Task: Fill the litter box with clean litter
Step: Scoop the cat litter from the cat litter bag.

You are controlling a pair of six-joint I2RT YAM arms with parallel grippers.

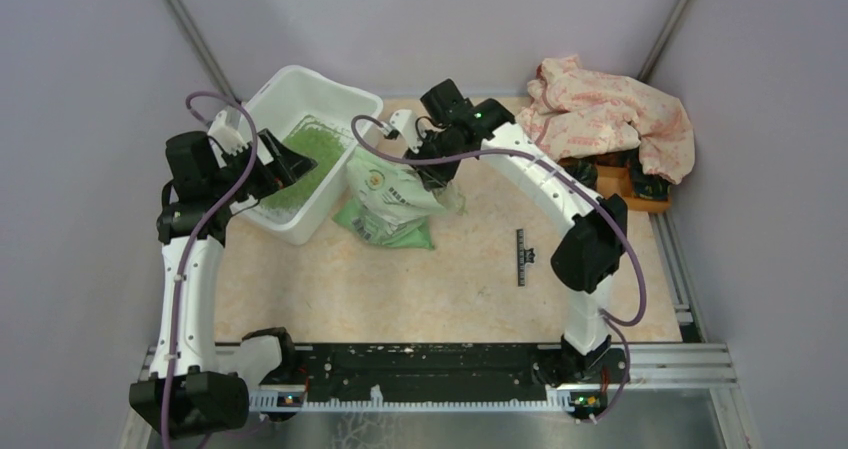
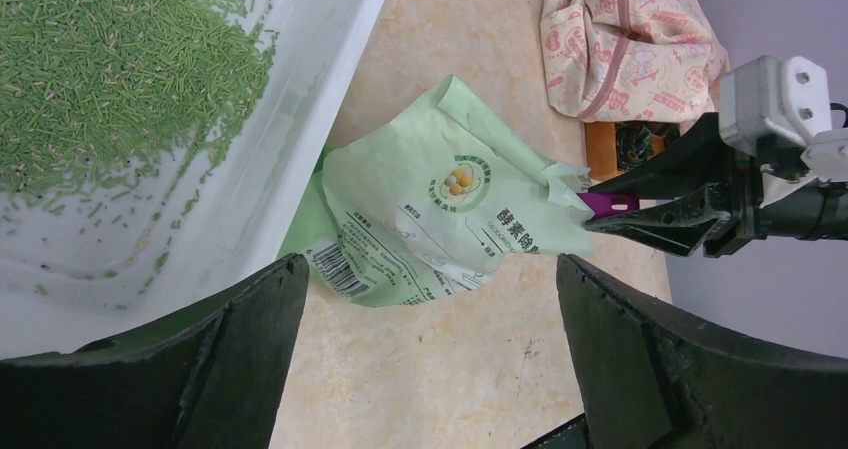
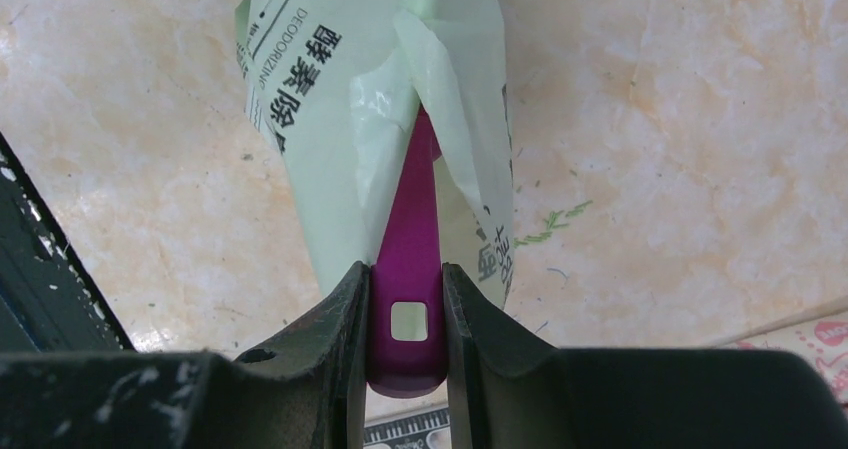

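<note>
The white litter box (image 1: 300, 79) stands at the back left, its wall (image 2: 330, 79) filling the left of the left wrist view. Clean litter (image 1: 310, 154) lies in it as a green patch of pellets (image 2: 110, 59). My left gripper (image 1: 290, 164) hangs open over the box, nothing between its fingers (image 2: 430, 264). A light green printed bag (image 1: 395, 204) lies crumpled on the table beside the box. My right gripper (image 1: 440, 174) is shut on the handle of a purple scoop (image 3: 410, 239), whose front end is hidden inside the bag's mouth (image 3: 330, 119).
A pink patterned cloth (image 1: 610, 114) is heaped at the back right over an orange wooden tray (image 1: 625, 184). A black ruler (image 1: 520, 257) lies on the beige tabletop right of centre. A few stray pellets (image 3: 555, 224) lie beside the bag.
</note>
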